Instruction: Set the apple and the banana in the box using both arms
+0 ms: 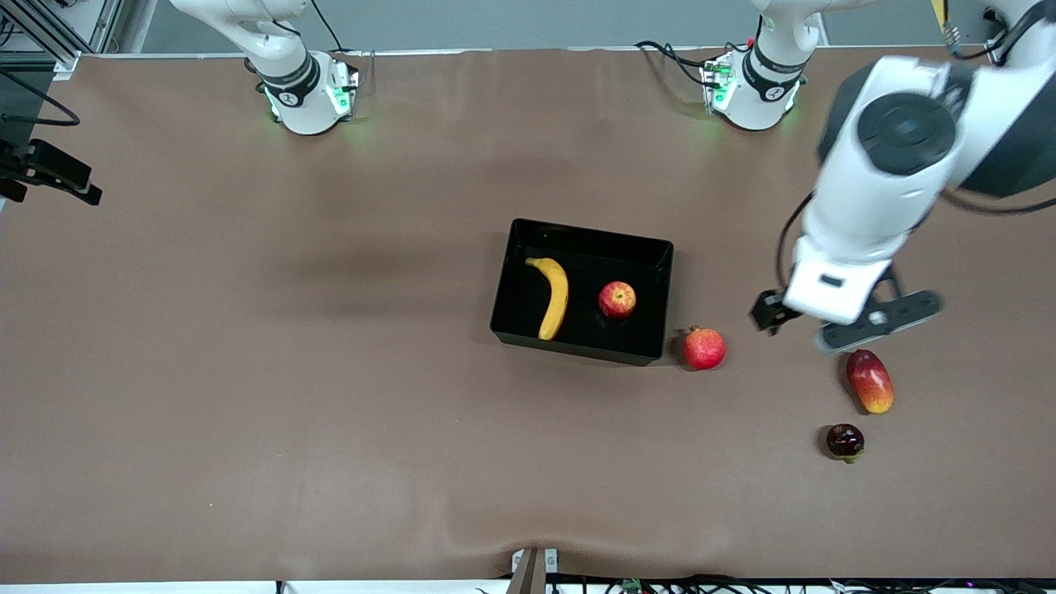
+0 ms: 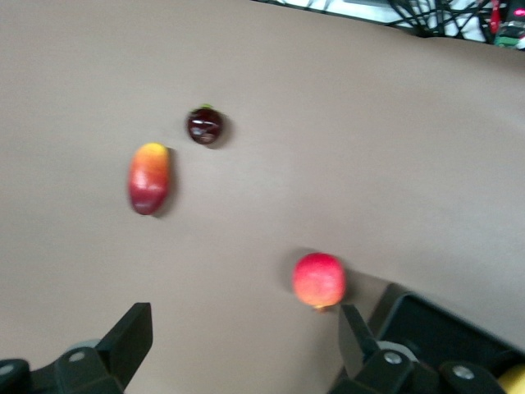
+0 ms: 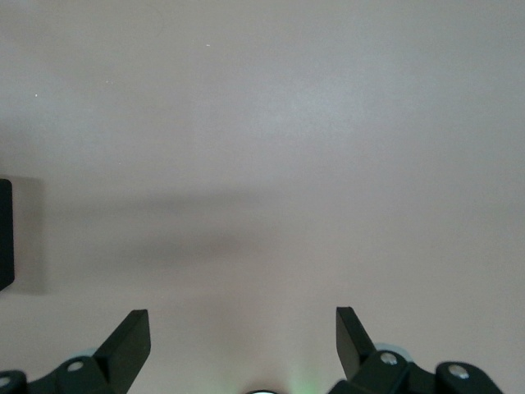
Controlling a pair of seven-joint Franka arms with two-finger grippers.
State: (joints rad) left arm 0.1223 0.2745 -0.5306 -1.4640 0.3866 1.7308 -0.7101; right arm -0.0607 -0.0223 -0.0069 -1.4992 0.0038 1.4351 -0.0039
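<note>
Already the banana [image 1: 552, 296] and apple [image 1: 617, 299] lie apart inside the box [image 1: 587, 236], mid-frame. Left gripper [image 2: 244, 349], spread and empty, hangs over bare table near the pomegranate [image 1: 704, 347]; right gripper [image 3: 243, 349], likewise spread and empty, over bare table.

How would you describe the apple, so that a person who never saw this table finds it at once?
Find the black box in the middle of the brown table. Two fruits lie in it: the long yellow banana and, beside it toward the left arm's end, the apple. It is small, round and red with yellowish patches; the plain red pomegranate lies outside the box.
</note>
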